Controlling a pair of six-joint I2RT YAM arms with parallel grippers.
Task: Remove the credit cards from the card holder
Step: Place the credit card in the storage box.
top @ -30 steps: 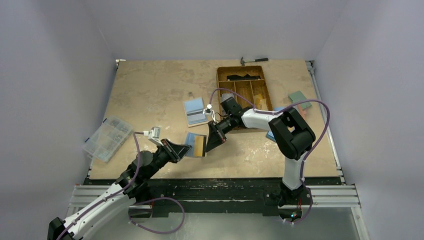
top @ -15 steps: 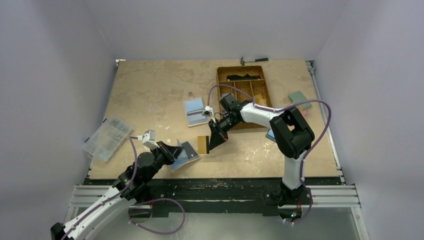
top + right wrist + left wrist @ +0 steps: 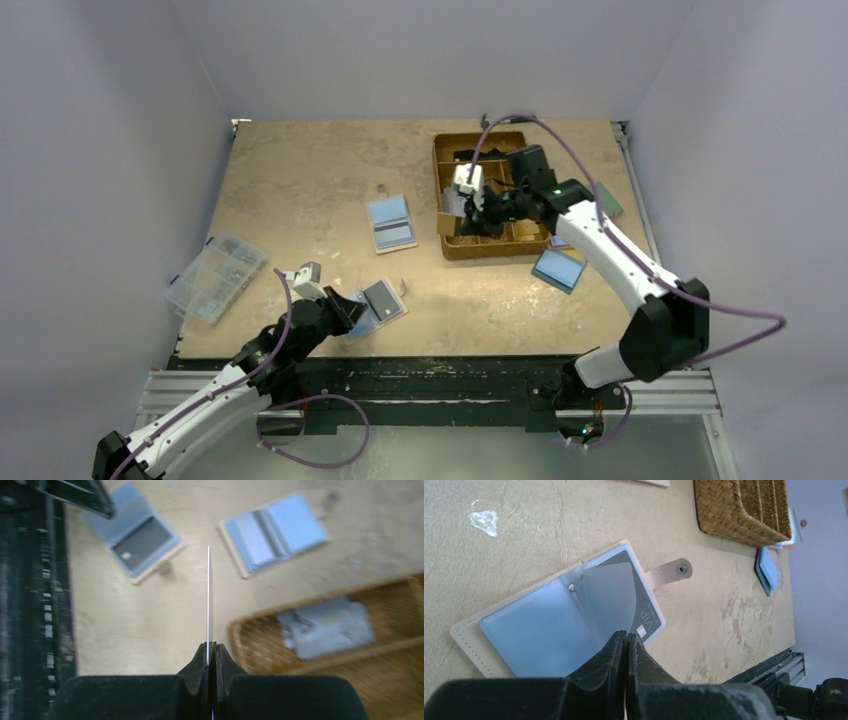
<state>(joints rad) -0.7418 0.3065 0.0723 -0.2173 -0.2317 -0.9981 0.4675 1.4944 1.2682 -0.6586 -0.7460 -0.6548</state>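
The tan card holder lies open near the table's front edge, also in the top view. A dark credit card marked VIP sits in its right half under a clear sleeve. My left gripper is shut, its tips meeting on that sleeve's near edge. My right gripper is raised by the brown tray's near-left corner, shut on a thin credit card, seen edge-on. The same card shows a tan face from above.
A second open holder lies mid-table and a blue one right of the tray. The brown compartment tray holds greyish cards. A clear organiser box sits at the left edge.
My right arm pulled the card free of the holder, then swung up and right to the tray. My left gripper drew the holder back towards the front edge.
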